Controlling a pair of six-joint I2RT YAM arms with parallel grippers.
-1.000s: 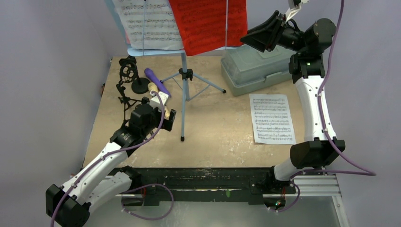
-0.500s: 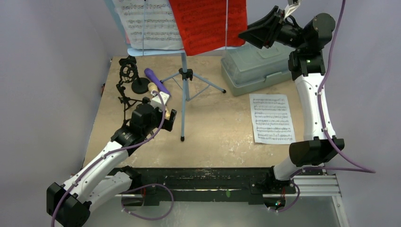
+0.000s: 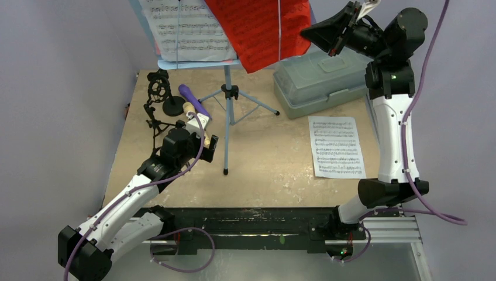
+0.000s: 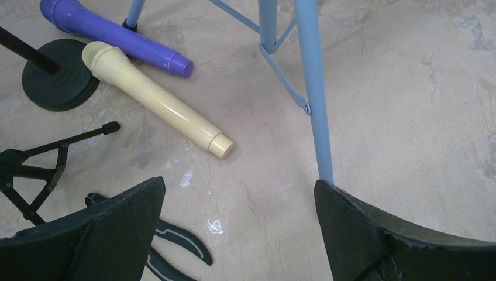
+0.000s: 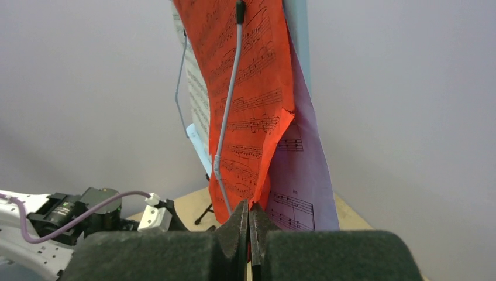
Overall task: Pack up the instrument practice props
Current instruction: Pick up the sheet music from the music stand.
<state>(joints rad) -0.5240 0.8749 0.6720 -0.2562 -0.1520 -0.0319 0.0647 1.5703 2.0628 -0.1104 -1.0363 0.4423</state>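
Observation:
A red sheet-music page (image 3: 257,29) hangs tilted on the pale-blue music rack (image 3: 228,105), beside a white page (image 3: 184,29). My right gripper (image 3: 308,32) is raised at the back right and shut on the red page's (image 5: 251,99) lower corner. A lavender page (image 5: 304,181) hangs behind it. A purple microphone (image 4: 117,35) and a tan microphone (image 4: 155,102) lie on the table beside a round-base mic holder (image 4: 55,82) and a black tripod holder (image 4: 35,170). My left gripper (image 4: 240,193) hovers open just short of them, holding nothing.
A translucent grey-green lidded box (image 3: 321,79) sits shut at the back right under the right arm. Another white page (image 3: 336,146) lies flat on the table in front of it. The rack's leg (image 4: 313,88) stands close to the left gripper's right finger.
The right gripper closed on the red page's corner and rose a little. The page now hangs tilted toward it. The left arm has not moved.

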